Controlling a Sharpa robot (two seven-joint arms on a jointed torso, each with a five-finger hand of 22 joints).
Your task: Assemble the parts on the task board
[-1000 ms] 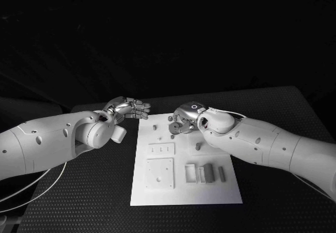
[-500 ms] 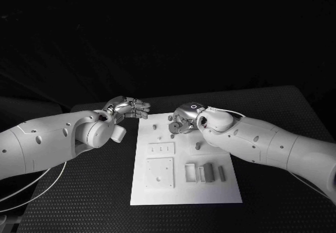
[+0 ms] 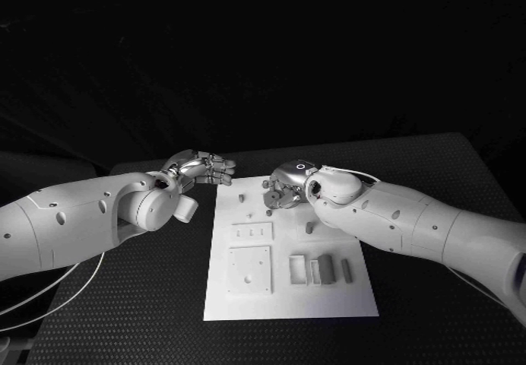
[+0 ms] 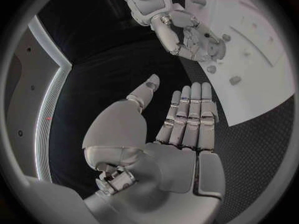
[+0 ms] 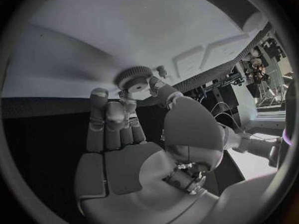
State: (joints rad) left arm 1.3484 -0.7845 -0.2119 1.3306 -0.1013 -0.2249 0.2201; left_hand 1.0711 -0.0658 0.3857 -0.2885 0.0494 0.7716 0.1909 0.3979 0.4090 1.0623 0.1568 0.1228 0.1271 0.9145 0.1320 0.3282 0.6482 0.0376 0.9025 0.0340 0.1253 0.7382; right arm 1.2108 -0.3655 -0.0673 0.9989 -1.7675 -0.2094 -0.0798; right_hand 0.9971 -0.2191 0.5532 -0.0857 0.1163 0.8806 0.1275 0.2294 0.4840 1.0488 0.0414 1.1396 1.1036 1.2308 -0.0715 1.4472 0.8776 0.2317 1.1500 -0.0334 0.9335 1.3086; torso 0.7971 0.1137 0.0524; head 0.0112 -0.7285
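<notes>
The white task board (image 3: pixel 290 300) lies in the middle of the table, and it also shows in the left wrist view (image 4: pixel 261 50). My right hand (image 3: pixel 285 188) hovers over the board's far end. It pinches a small round ridged part (image 5: pixel 134 78) between thumb and fingertips (image 5: pixel 99 102). My left hand (image 3: pixel 203 169) hangs just off the board's far left corner, with its fingers (image 4: pixel 190 109) straight, its thumb apart and nothing in it. The left wrist view shows the right hand (image 4: pixel 190 35) just beyond the left one.
On the board lie two flat square plates (image 3: pixel 250 271) (image 3: pixel 252 232), a row of open boxes and cylinders and a few short pegs (image 3: pixel 242 199) (image 3: pixel 310 226). Black table surface (image 3: pixel 131 304) surrounds the board on all sides.
My right wrist has shifted slightly left while the hand keeps its hold over the board's far end. The left hand has not moved.
</notes>
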